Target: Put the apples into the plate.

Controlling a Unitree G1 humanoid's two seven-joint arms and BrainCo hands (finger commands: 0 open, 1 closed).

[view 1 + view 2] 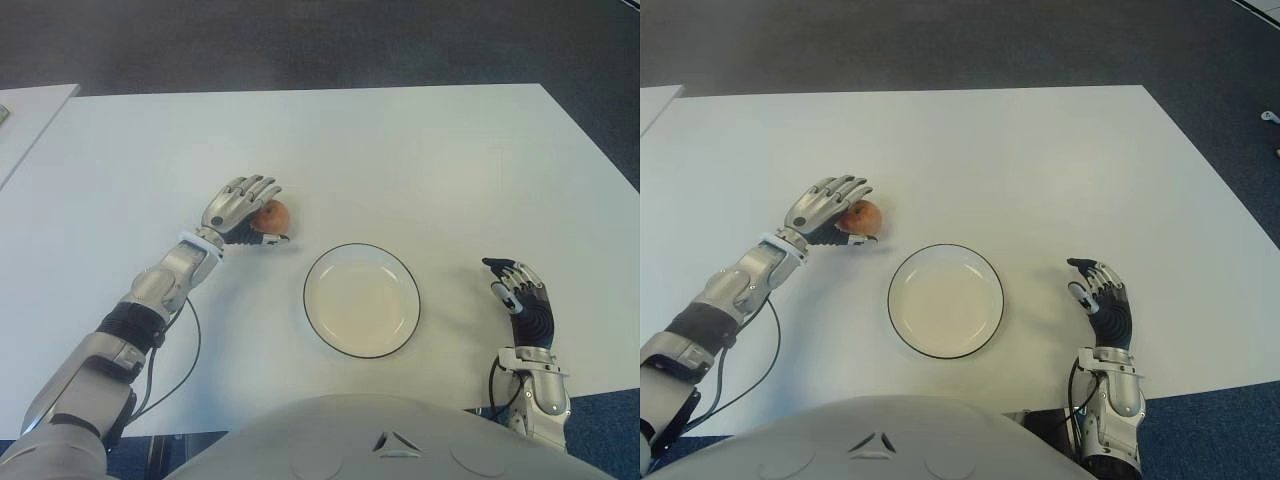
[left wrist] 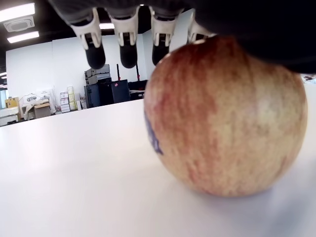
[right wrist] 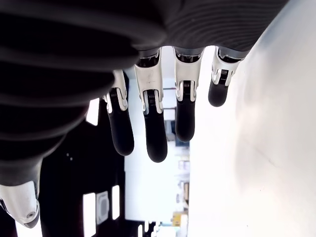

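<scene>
Left hand (image 1: 240, 208) over 1 apple (image 1: 272, 214) on the white table (image 1: 420, 160).
Fingers extended above the fruit, not clamped on it; apple left of the plate (image 1: 361, 300), outside it. Right hand (image 1: 522, 300) right of plate, fingers relaxed, holding nothing.

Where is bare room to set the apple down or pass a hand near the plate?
The plate is bare inside. The table is free beyond it and between it and the idle right hand. It is crowded only to the plate's left, where the left hand covers the apple, fingers not closed.
</scene>
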